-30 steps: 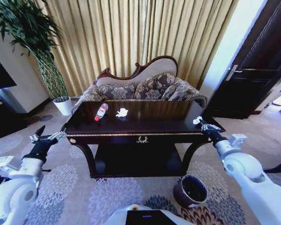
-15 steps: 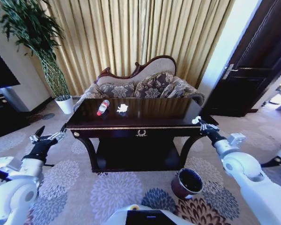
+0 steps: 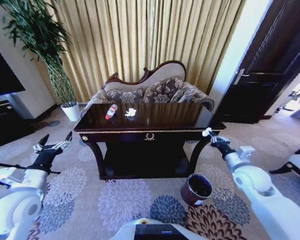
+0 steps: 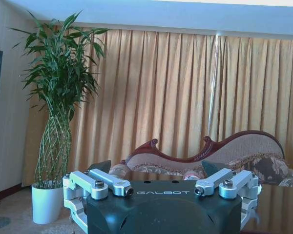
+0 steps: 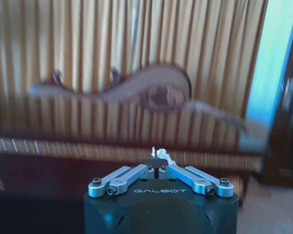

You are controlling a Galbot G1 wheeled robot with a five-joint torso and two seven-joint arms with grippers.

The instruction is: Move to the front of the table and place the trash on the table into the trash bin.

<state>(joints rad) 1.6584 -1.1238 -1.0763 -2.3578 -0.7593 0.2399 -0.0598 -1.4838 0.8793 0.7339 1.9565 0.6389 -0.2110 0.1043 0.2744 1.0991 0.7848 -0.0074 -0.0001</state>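
The dark glossy table point(image 3: 165, 120) stands ahead, in front of a sofa. On its left part lie a clear bottle with a red cap point(image 3: 110, 111) and a crumpled white wad point(image 3: 131, 112). My right gripper point(image 3: 210, 136) hangs before the table's front right corner, shut on another white wad point(image 3: 206, 132). In the right wrist view that wad point(image 5: 161, 153) pokes out between the shut gripper point(image 5: 158, 166). The round reddish-brown trash bin point(image 3: 196, 189) stands on the carpet below and slightly left of that gripper. My left gripper point(image 3: 54, 146) is open and off the table's left end, its jaws spread wide point(image 4: 161, 190).
A white plant pot point(image 3: 71, 111) with a tall plant stands left of the sofa point(image 3: 155, 92). At the far left is a black TV stand point(image 3: 5, 117), at the right a dark door point(image 3: 270, 75). Patterned carpet point(image 3: 120, 205) lies open before the table.
The whole picture has shifted and the table looks farther off: the camera has moved back. The right gripper still holds the wad, now in front of the corner rather than over it.
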